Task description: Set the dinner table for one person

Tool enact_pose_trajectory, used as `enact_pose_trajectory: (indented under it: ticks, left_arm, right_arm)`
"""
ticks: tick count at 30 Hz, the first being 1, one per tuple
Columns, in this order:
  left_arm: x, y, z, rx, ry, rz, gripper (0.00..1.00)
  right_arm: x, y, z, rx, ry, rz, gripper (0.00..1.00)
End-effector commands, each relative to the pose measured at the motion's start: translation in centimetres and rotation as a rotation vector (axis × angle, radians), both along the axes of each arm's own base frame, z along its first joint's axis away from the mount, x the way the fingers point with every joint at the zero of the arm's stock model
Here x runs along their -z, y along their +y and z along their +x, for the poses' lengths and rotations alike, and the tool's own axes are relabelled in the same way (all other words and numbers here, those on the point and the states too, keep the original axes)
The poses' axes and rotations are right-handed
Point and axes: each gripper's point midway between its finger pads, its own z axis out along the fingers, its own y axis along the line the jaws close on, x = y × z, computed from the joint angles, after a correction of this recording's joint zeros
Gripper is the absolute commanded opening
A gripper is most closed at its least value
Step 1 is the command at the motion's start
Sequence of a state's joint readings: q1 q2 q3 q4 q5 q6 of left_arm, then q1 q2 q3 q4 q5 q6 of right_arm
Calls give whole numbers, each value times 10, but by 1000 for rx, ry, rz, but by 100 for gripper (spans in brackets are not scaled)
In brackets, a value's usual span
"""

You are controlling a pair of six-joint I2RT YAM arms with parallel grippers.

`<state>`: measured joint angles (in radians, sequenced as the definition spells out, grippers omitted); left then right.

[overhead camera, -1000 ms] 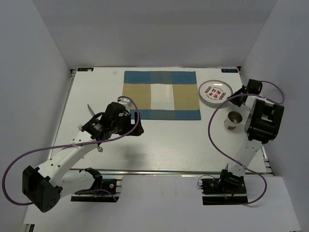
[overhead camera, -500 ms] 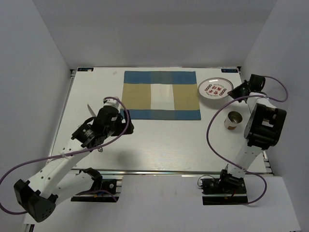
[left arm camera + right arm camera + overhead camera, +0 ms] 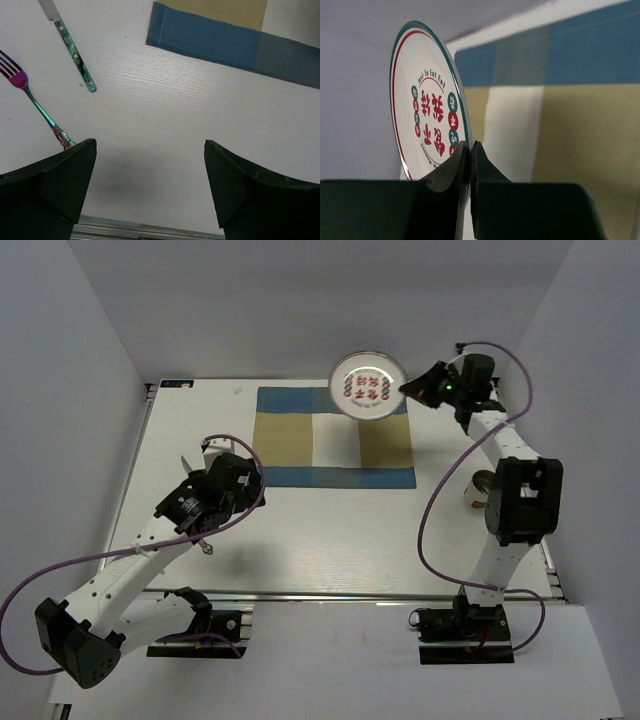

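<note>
Spanning view: dinner table [image 3: 165, 120], white, faint wood grain; left claw [image 3: 150, 152] wide, right claw [image 3: 469, 146] pinching plate [image 3: 427, 100] rim.

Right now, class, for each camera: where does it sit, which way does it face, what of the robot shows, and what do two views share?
Top external: above and behind the arm bases, looking down on the dinner table; both arms show.
Left wrist: on the left arm, facing down at knife, fork and placemat corner; the open left gripper frames it.
Right wrist: on the right arm, facing along the right gripper, shut on the plate, with the placemat beyond.
Shared: top and right wrist both show the plate.
</note>
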<state>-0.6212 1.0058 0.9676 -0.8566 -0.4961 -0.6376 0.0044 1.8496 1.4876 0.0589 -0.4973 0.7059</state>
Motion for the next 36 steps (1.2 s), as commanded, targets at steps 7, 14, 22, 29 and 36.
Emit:
enact_pose_trajectory:
  ticks: [7, 14, 22, 29, 36]
  left_arm:
    - [-11, 6, 3, 11, -62, 27, 98]
    - [-13, -1, 3, 58, -75, 0, 98]
    - [-9, -8, 3, 100, -55, 1, 98]
    - [-9, -12, 3, 119, -56, -8, 98]
    - [-9, -13, 3, 129, -57, -13, 98]
  right_arm:
    - [55, 108, -12, -302, 7, 97, 0]
    - [90, 120, 9, -310, 50, 122, 0]
    - [121, 120, 28, -303, 90, 101, 0]
    - [142, 118, 31, -256, 137, 93, 0]
    - [157, 114, 30, -226, 169, 80, 0]
